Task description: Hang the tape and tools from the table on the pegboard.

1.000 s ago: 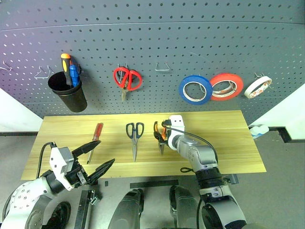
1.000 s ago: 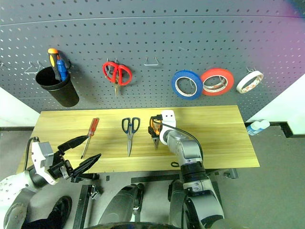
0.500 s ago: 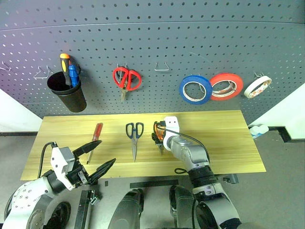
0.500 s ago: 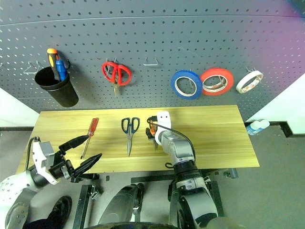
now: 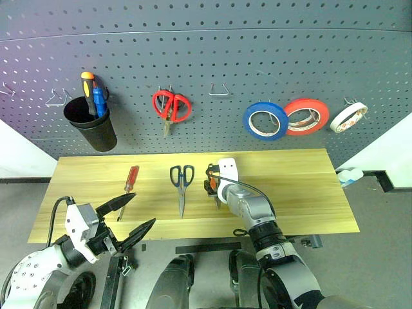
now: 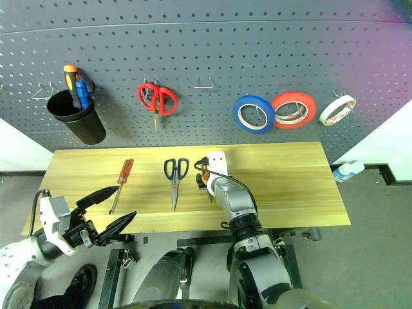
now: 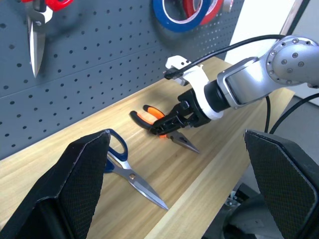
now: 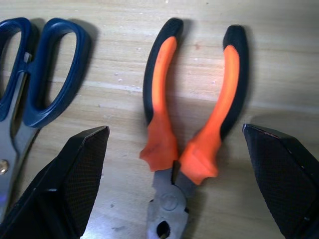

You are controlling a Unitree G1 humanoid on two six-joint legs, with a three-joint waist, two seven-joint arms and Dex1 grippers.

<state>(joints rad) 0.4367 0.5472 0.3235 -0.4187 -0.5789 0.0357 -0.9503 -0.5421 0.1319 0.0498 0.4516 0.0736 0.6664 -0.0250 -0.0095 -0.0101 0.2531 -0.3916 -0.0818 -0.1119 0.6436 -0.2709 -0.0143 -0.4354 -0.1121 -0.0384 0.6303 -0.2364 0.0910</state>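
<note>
R gripper (image 8: 174, 149) spread wide, empty, straddling the orange-black pliers (image 8: 192, 124) flat on the table (image 5: 302, 193). Risk – fingers close on the spread handles unevenly & pliers skid toward the blue-handled scissors (image 5: 181, 183). L gripper (image 5: 132, 215) wide, empty.

A black plastic cup (image 5: 91, 125) hangs in the upper left of the frame, with an orange-topped tool (image 5: 87, 82) and a blue-handled tool (image 5: 99, 101) standing in it. Right of it hang scissors with red loops (image 5: 171, 107). In the upper right hang a red-orange roll of tape (image 5: 306, 116) and a white roll of tape (image 5: 348, 117). A bare thin metal hook (image 5: 219, 90) sits at upper centre.
</note>
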